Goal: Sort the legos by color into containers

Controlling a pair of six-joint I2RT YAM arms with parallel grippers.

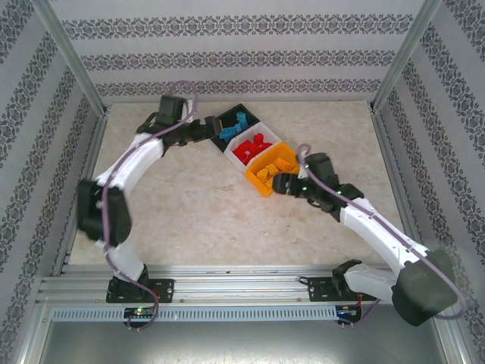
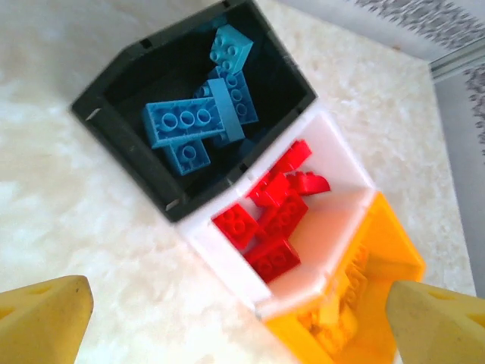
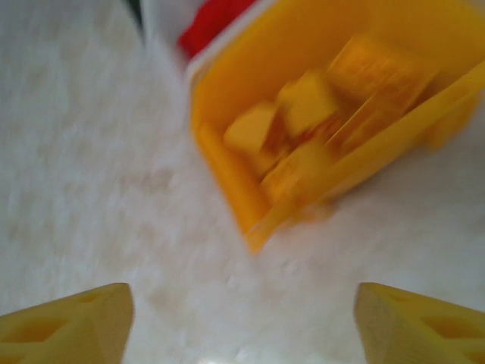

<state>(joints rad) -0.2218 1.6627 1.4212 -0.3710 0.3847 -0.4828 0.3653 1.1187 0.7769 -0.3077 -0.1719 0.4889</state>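
While both hands hang empty above the tabletop [image 1: 189, 205], 3 bins sit touching in a slanted row: the black bin [image 2: 114, 102] holds the blue bricks [image 2: 197, 121], the white bin [image 2: 333, 220] the red bricks [image 2: 273, 220], and the orange bin [image 3: 250, 45] the yellow bricks [image 3: 303, 106]. The left hand [image 2: 239, 296] has its fingers spread wide near the black bin; the right hand [image 3: 244, 296], fingers apart, hovers just before the orange bin.
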